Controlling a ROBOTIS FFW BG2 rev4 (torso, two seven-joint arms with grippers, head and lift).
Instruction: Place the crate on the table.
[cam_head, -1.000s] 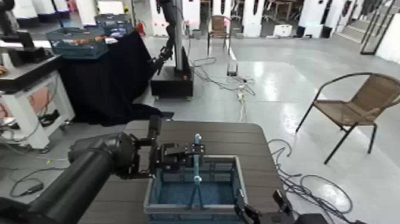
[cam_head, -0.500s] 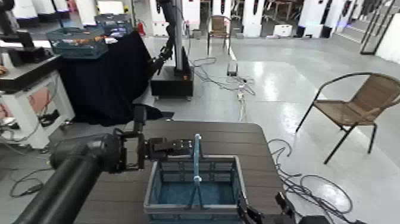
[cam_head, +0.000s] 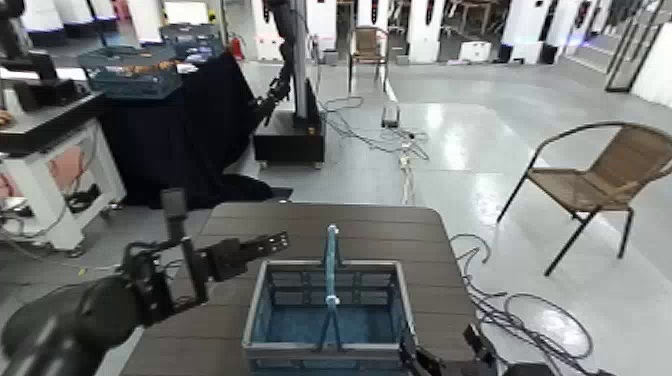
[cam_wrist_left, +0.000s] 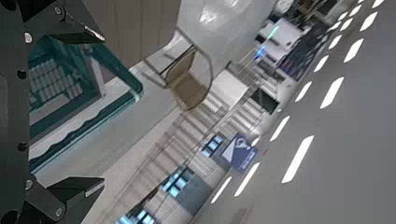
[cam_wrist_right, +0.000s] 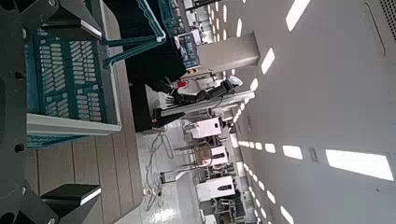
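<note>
The crate (cam_head: 327, 318) sits square on the worktop (cam_head: 420, 235); left gripper (cam_head: 262, 242), fingers spread empty, should clear sideways without clipping the handle (cam_head: 330, 265). Right gripper (cam_head: 438, 358) waits low, fingers parted.

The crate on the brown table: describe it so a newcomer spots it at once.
Find the dark brown slatted table directly before the robot; the crate sits on its near half, free of both grippers. It is a grey-blue lattice basket, teal inside, with a thin blue handle standing upright at its centre. The darker crates on the black-draped table behind show no such handle.
</note>
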